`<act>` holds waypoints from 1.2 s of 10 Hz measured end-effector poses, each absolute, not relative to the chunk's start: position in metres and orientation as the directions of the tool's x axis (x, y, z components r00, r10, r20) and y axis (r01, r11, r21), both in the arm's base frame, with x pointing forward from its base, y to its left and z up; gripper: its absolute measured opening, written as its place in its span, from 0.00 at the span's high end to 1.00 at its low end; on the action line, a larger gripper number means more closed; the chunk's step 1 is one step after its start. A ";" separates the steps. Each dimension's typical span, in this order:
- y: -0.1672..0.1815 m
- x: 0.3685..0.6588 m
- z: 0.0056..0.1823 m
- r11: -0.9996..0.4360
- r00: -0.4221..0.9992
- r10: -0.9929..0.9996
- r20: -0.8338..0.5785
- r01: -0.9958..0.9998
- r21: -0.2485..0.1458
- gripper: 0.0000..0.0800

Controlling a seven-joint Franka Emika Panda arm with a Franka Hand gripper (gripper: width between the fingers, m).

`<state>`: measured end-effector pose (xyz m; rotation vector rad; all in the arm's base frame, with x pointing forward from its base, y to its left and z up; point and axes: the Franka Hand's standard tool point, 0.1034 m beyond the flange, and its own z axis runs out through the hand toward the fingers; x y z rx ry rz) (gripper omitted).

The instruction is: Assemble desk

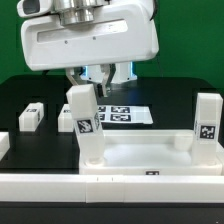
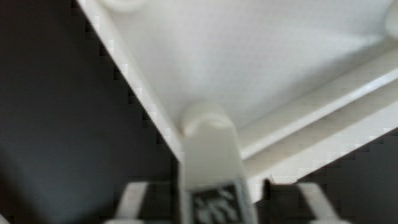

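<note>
Claw [image 1: 97,78] stands half open, gripping nothing. White square plastic post leg [image 1: 83,122], tagged, stands tilted just below the claw, at a corner of the white rimmed rectangular plastic tabletop panel [image 1: 140,152].

Wrist view only: the leg lies between the fingers [image 2: 132,205], with a dark finger pad close on either side.

Exterior view only: second leg, upright, at the panel's far corner, well apart from the claw; white panel beneath.

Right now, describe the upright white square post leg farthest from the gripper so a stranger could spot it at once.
Find the white plastic rectangular tabletop panel in the foreground. At its end on the exterior view's right stands the white square post leg, tag facing the camera. Unlike the other leg, it has no gripper above it.
</note>
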<state>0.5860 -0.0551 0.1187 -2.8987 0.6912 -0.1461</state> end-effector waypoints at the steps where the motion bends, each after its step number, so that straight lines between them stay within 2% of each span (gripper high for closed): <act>1: -0.055 0.586 0.119 -0.881 0.889 -0.455 0.058 -0.440 -0.175 0.94; 2: -0.055 0.586 0.118 -0.881 0.889 -0.455 0.058 -0.440 -0.175 0.98; 6: -0.056 0.586 0.118 -0.887 0.894 -0.444 0.058 -0.429 -0.173 1.00; 8: -0.064 0.596 0.130 -0.961 0.965 -0.248 0.089 -0.233 -0.147 1.00; 9: -0.079 0.623 0.153 -0.987 0.989 -0.092 0.115 -0.075 -0.144 0.81; 10: -0.086 0.636 0.162 -0.989 0.989 -0.060 0.138 -0.040 -0.142 0.64; 11: -0.086 0.639 0.165 -0.989 0.989 -0.060 0.139 -0.039 -0.145 0.64; 12: -0.086 0.637 0.162 -0.989 0.989 -0.059 0.135 -0.039 -0.144 0.38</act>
